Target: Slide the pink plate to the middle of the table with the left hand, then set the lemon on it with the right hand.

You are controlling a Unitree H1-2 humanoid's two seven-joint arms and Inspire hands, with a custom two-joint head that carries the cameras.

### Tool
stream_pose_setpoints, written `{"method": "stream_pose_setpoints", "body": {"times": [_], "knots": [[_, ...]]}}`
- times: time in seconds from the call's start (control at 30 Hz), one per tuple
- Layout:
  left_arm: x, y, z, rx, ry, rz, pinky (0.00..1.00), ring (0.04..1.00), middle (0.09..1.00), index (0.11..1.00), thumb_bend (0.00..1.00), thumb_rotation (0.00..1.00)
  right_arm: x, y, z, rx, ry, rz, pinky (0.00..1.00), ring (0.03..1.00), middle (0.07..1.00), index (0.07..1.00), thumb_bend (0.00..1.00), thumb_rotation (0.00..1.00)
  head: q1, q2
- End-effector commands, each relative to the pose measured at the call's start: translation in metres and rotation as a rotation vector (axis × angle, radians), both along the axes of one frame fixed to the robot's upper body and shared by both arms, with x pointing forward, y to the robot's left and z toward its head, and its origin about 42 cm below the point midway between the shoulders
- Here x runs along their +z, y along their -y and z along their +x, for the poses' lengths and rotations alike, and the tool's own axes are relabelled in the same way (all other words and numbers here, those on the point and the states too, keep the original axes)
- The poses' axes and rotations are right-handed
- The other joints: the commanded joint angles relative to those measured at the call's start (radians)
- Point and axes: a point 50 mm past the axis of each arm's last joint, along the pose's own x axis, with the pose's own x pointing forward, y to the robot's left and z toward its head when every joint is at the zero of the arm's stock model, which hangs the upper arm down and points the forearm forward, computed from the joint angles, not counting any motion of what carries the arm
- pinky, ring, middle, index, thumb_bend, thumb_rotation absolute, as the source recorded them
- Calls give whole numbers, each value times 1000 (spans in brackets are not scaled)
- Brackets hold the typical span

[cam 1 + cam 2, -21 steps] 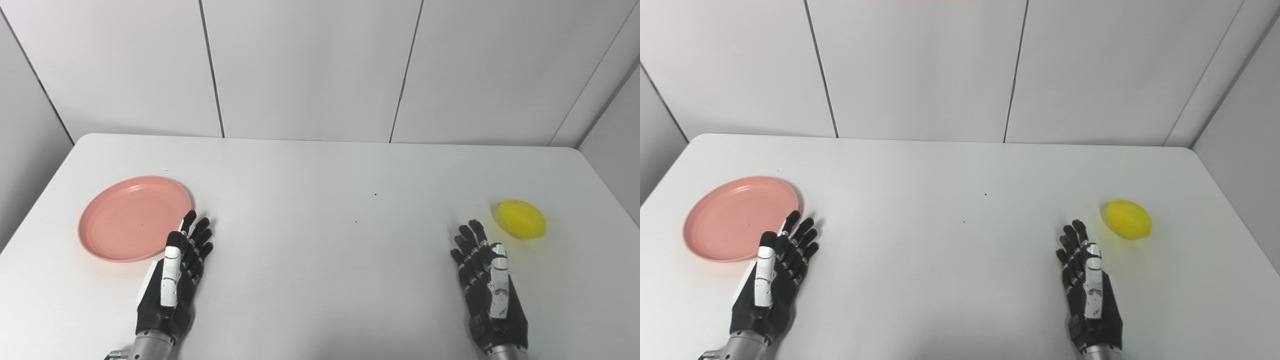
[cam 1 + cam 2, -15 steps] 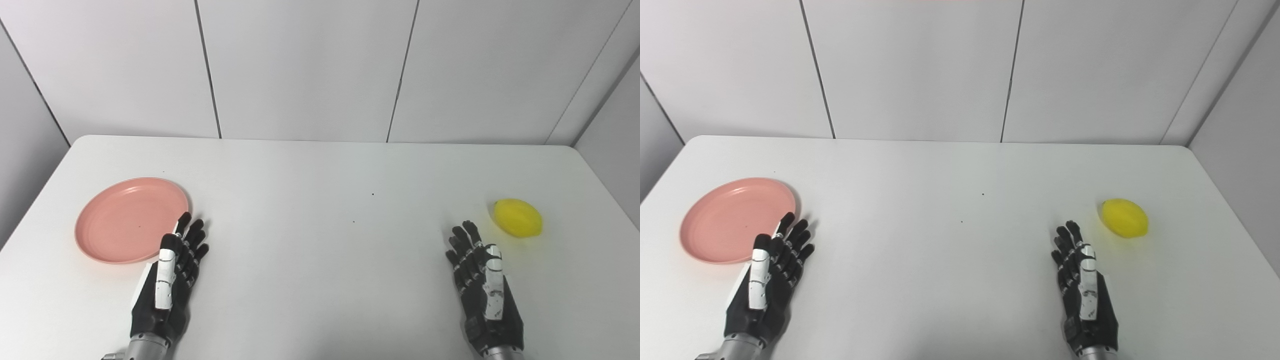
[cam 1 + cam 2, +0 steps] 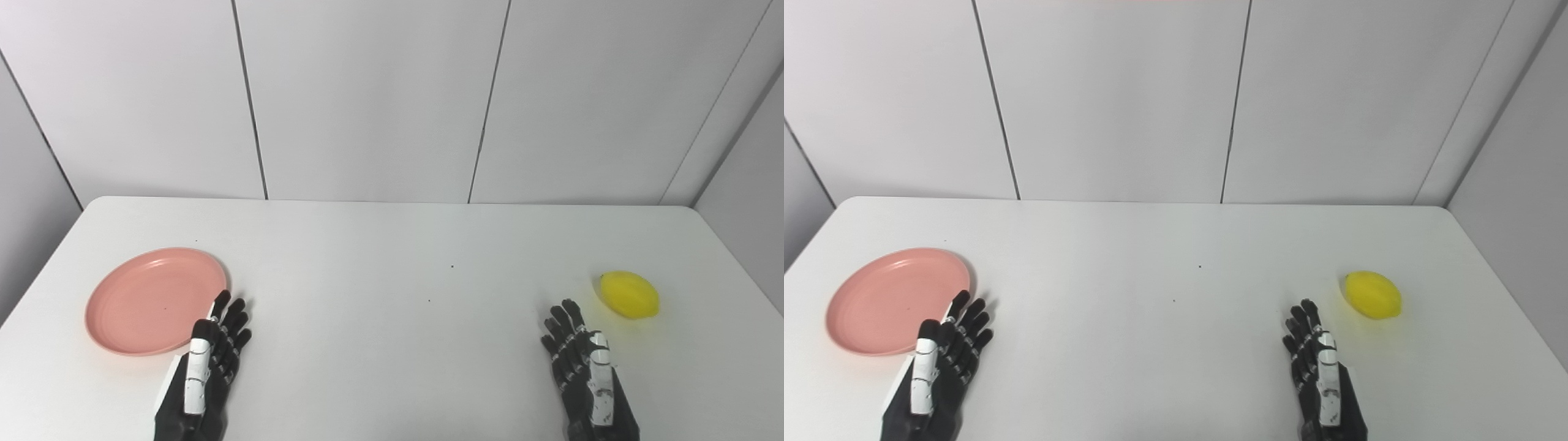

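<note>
Lying flat, fingers apart, left robot hand (image 3: 205, 367) beside plate (image 3: 147, 300); right robot hand (image 3: 585, 373) likewise. Advising pressing rim, sliding level across counter (image 3: 392, 343).

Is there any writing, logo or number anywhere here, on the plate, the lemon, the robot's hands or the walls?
None can be read.
pink plate: plain, no lettering.
lemon: plain yellow, no sticker.
left hand and right hand: black with white patches, no readable marks.
table and wall panels: blank, apart from a few tiny dark specks on the table.
</note>
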Motion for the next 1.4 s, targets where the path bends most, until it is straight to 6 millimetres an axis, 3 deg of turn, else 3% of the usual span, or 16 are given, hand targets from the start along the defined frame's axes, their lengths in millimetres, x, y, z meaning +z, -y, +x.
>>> {"method": "stream_pose_setpoints", "body": {"times": [0.0, 0.17, 0.27, 0.37, 0.43, 0.7, 0.93, 1.2, 1.37], "knots": [[-10, -11, -11, 5, -25, 28, 1000, 1000, 987, 1000, 748, 1000, -13, -3, -1, 3, -26, 9, 1000, 988, 963, 973, 725, 1000, 1, 1], [-7, -7, -8, -6, -22, 19, 1000, 1000, 994, 1000, 779, 995, -9, 2, 1, -11, -18, 8, 1000, 982, 944, 958, 734, 1000, 46, 61], [-5, -3, -12, -4, -14, 23, 1000, 997, 982, 1000, 762, 992, -7, 7, 0, -2, -17, 9, 1000, 993, 954, 961, 743, 1000, 58, 64], [-9, -8, -15, -2, -13, 22, 1000, 993, 977, 1000, 751, 982, -11, 4, 0, 5, -18, 8, 1000, 996, 959, 965, 739, 1000, 8, 13], [-11, -9, -15, -4, -14, 20, 1000, 995, 978, 1000, 752, 980, -13, 2, 0, 3, -24, 2, 1000, 989, 955, 961, 738, 1000, 21, 4], [-5, -6, -15, -5, -13, 14, 1000, 1000, 992, 1000, 757, 980, -11, 5, -1, -9, -28, 3, 1000, 981, 955, 963, 735, 1000, 18, 77], [-1, -3, -15, -9, -9, 15, 1000, 997, 981, 1000, 722, 990, -7, 10, 1, -16, -18, 23, 1000, 967, 950, 951, 744, 998, 64, 99], [2, 8, -14, -14, -10, 6, 1000, 984, 968, 1000, 749, 977, -4, 25, 2, -22, -16, 34, 1000, 975, 958, 957, 732, 988, 122, 127], [4, 14, -9, -22, -3, -22, 1000, 980, 961, 1000, 764, 979, -3, 32, 7, -34, -17, 18, 1000, 971, 951, 943, 744, 978, 149, 107]]}}
